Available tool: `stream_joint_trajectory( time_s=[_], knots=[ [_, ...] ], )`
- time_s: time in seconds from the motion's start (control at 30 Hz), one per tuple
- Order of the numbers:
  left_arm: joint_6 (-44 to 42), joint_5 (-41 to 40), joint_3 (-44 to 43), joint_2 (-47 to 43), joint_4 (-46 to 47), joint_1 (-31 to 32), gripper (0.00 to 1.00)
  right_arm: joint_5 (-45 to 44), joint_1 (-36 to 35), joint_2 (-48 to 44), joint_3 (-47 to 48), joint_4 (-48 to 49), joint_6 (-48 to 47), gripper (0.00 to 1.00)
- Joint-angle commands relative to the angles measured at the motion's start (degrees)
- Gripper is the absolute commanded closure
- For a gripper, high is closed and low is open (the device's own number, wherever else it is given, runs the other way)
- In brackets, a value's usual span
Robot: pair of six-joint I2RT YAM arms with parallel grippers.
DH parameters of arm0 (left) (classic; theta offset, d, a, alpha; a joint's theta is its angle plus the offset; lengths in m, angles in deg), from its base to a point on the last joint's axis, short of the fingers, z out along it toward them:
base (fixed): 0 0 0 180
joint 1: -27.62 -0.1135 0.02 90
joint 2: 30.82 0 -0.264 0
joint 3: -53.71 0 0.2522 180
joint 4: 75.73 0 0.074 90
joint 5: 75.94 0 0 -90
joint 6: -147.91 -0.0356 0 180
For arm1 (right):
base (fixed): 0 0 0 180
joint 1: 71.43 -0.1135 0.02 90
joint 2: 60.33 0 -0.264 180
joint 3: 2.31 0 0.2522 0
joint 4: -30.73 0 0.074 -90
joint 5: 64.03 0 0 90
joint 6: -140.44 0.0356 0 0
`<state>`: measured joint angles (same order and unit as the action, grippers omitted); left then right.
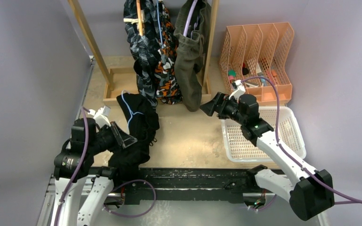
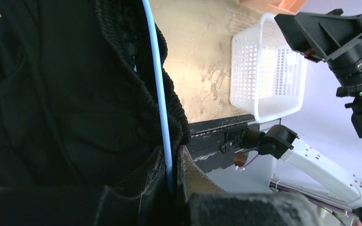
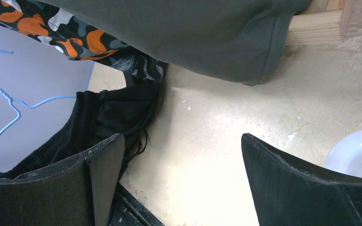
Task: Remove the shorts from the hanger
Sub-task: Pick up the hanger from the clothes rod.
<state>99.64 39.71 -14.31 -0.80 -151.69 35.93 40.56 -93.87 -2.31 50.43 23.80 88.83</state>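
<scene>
A: Left gripper (image 2: 172, 162)?
B: Clamped on the wire of the blue hanger (image 2: 161, 94), which runs straight between the two pads. The black shorts (image 2: 52, 94) are bunched on its left, with the elastic waistband hugging the wire. Can't tell if cloth is pinched in too.
A: Where do those shorts sit overall?
B: Near-left of the table (image 1: 188, 136), in front of the wooden rack (image 1: 87, 33), with the hanger wire threaded through them, so not off yet. The lower half hangs down past the left gripper, and whether it touches the tabletop is hidden. Overhead a good stretch of wire shows; the rest is buried in fabric.
A: Right gripper (image 3: 183, 137)?
B: Fingers spread wide with nothing between them, over bare table just beside the hem of the olive shorts (image 3: 193, 33). The white basket (image 3: 358, 150) is clipped at the lower right of that view.
A: The other pairs?
B: The navy printed shorts (image 1: 143, 52), camo shorts (image 1: 167, 70) and the olive pair hang side by side on the rack, touching. Their tops are cut off by the frame edge, so their hangers barely show. Navy overlaps camo and the two are hard to separate.
A: Anything else?
B: An orange file sorter (image 1: 259, 52) behind the basket. The small items in it are too tiny to name.
</scene>
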Motion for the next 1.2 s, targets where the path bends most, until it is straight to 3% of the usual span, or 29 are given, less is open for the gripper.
stream_joint_trajectory(
  time_s=[0.0,0.23,0.4,0.7,0.8,0.97,1.07,1.13,1.17],
  knots=[
    [-6.8,6.2,-2.1,1.7,-5.0,-3.0,1.0,1.9,0.0,1.1,-0.2,4.0,-0.5,0.06],
    [-6.1,12.6,-6.4,4.3,3.8,-4.8,1.0,12.0,0.0,2.5,0.1,10.2,-2.7,0.07],
    [-8.5,14.5,-9.7,7.1,4.4,-5.1,1.0,15.6,0.0,2.7,1.1,10.9,-4.7,0.08],
    [-15.1,12.9,-28.5,19.1,6.5,-4.8,1.0,15.7,0.1,2.8,4.0,7.2,-7.0,0.08],
    [-15.1,13.8,-26.7,20.1,10.7,-4.8,1.0,16.4,0.0,2.0,5.6,7.0,-9.3,0.08],
    [-21.7,18.3,-26.8,21.8,7.8,-4.4,1.0,24.8,0.0,2.6,12.5,5.2,-16.9,0.12],
    [-22.5,22.8,-25.2,19.0,9.4,-3.3,1.0,33.2,-0.6,4.4,15.9,4.4,-21.3,0.13],
    [-18.3,25.0,-21.2,15.1,16.6,-3.3,1.0,35.5,-2.5,5.8,20.0,3.5,-24.2,0.14],
    [-19.2,24.6,-20.4,14.0,15.6,-3.3,1.0,35.0,-4.6,6.8,21.9,2.2,-25.8,0.14]
  ],
)
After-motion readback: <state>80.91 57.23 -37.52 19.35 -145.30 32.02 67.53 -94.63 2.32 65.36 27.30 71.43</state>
